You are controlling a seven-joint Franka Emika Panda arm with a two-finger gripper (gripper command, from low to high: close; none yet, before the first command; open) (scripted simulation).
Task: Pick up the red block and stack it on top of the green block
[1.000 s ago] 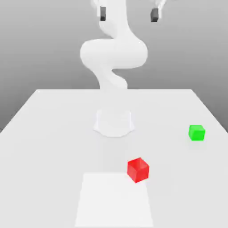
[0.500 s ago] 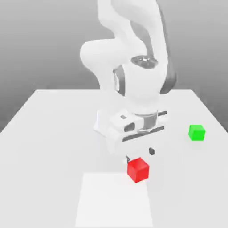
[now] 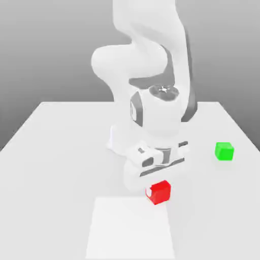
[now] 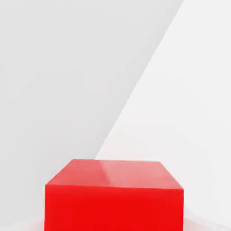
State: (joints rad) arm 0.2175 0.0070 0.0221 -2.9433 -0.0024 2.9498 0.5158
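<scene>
I'm hanging low over the red block, my pincer sitting right on top of it in the exterior view, wrist body hiding most of the fingers, so I cannot tell whether the pincer is spread or already pressing the block. The red block is sitting on the bench near its front edge, roughly mid-width, touching the far corner of a paler square patch. The hand view is showing the block close, square-on, top face flat and level, so I'm judging the alignment as good. The green block is resting well apart, toward the bench edge on the exterior view's right, nothing between the two. Step in hand, as I'm reading it: securing the grasp. Doing it well is meaning keeping the fingers parallel to two opposite flat faces, not corners, going low enough to grip the middle of the sides, closing evenly so the block isn't twisting or skidding, then lifting straight up before swinging across. Risk: an off-centre pinch tilting the block and spoiling the stack.
</scene>
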